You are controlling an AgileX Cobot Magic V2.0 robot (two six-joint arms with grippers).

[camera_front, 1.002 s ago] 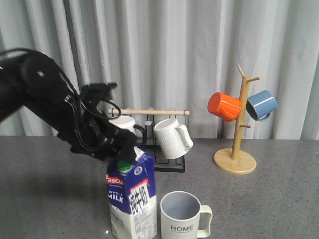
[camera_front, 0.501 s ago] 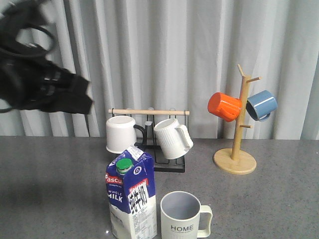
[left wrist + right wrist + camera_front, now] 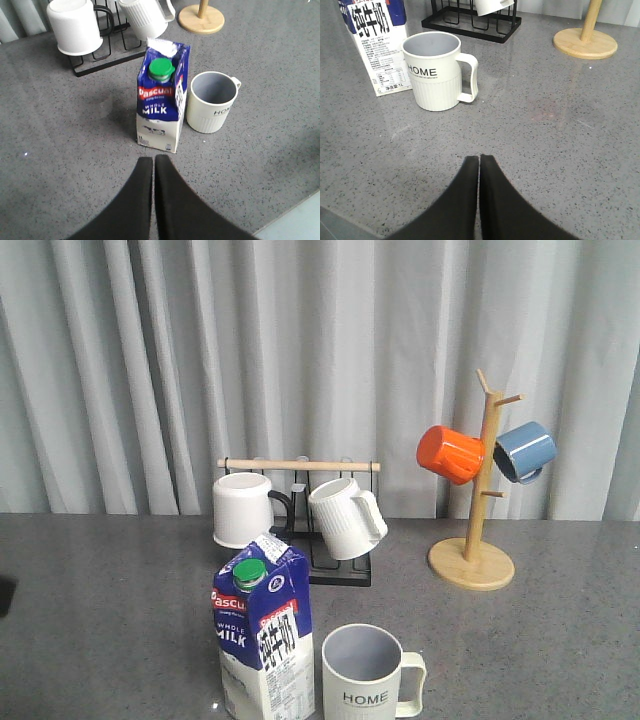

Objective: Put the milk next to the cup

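Where the left arm's dark bulk filled the upper left of the front view half a second ago, only curtain shows now.

Milk: the milk (image 3: 262, 640) stands upright on the grey table (image 3: 520, 640), nearest the front edge, green cap on top, free of any grip.
Cup: the cup (image 3: 367, 673) sits upright just beside the carton on its right, handle pointing away from it; a narrow gap seems to part them, though the front view leaves that unsure.
Left gripper: the left gripper (image 3: 153, 165) is pressed closed on nothing, above the table and apart from the carton.
Right gripper: the right gripper (image 3: 479, 162) is likewise closed and empty, well short of the cup.
Behind: a black rack (image 3: 325, 565) carries a white mug (image 3: 243, 509) with a black handle and a ribbed white mug (image 3: 345, 517).
Farthest right: a wooden mug tree (image 3: 472, 560) holds an orange mug (image 3: 449, 453) and a blue mug (image 3: 524, 451).
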